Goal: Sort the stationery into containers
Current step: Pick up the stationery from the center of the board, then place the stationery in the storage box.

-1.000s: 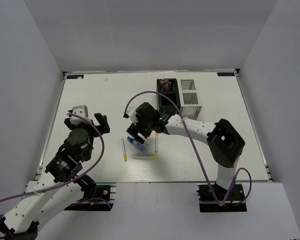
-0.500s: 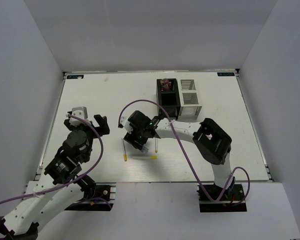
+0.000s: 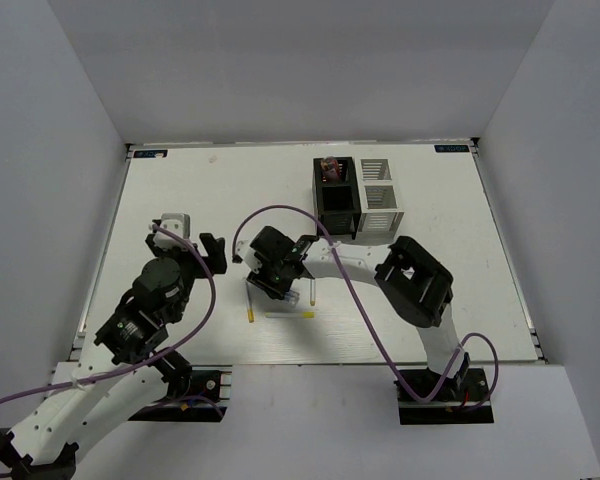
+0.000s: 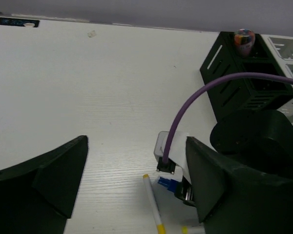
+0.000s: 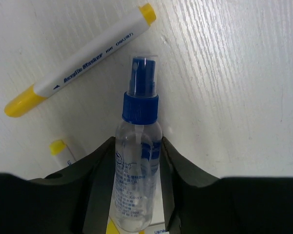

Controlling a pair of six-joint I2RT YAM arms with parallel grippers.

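Over white table, right arm stretches left, jaws seemingly clasping bottle.

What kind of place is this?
Probably a robot test lab: a white table boxed in by plain grey panels, a black-and-white left robot arm and right robot arm bolted at its near edge.

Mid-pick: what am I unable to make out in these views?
Top view: the spray bottle is hidden under the right gripper; contents of the black organizer are too small.
Left wrist view: only a pinkish tip shows in that organizer.
Right wrist view: bottle label too small to read; a second marker is behind the fingers except its yellow end.
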